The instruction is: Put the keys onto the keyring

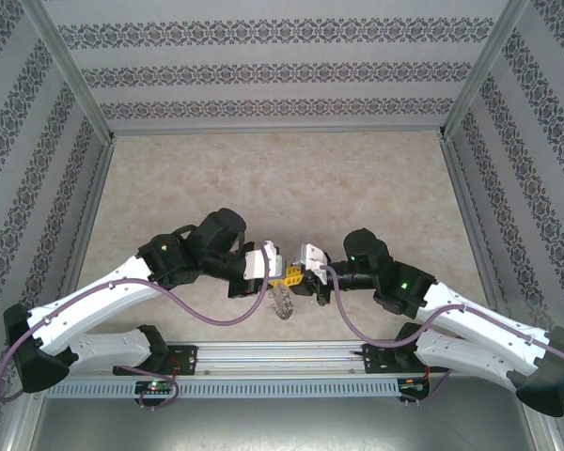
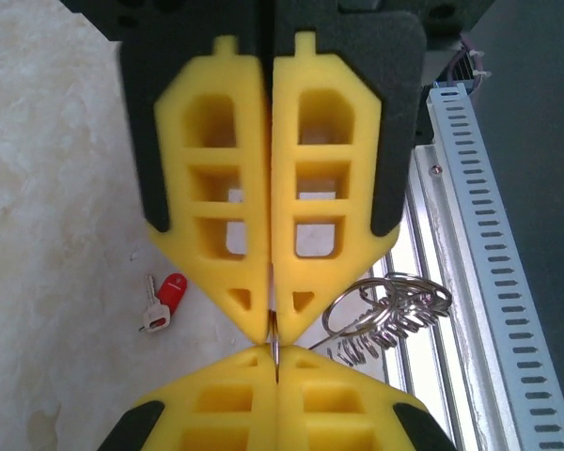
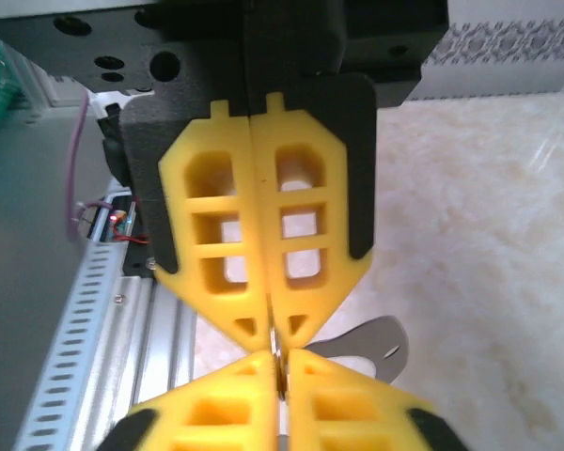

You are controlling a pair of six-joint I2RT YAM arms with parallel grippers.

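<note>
A pale, marbled beige worktop (image 1: 282, 178) is seen, enclosed at the back and both sides by a metal frame and patterned walls. Along its near edge a bright metal rail (image 1: 282, 355) is mounted, with a grey slotted duct (image 2: 493, 235) just beside it. One small key (image 2: 164, 299) with a red plastic head and a short silver blade is laid flat on the bare surface. The keyring is held above the worktop, not resting on the near edge.
</note>
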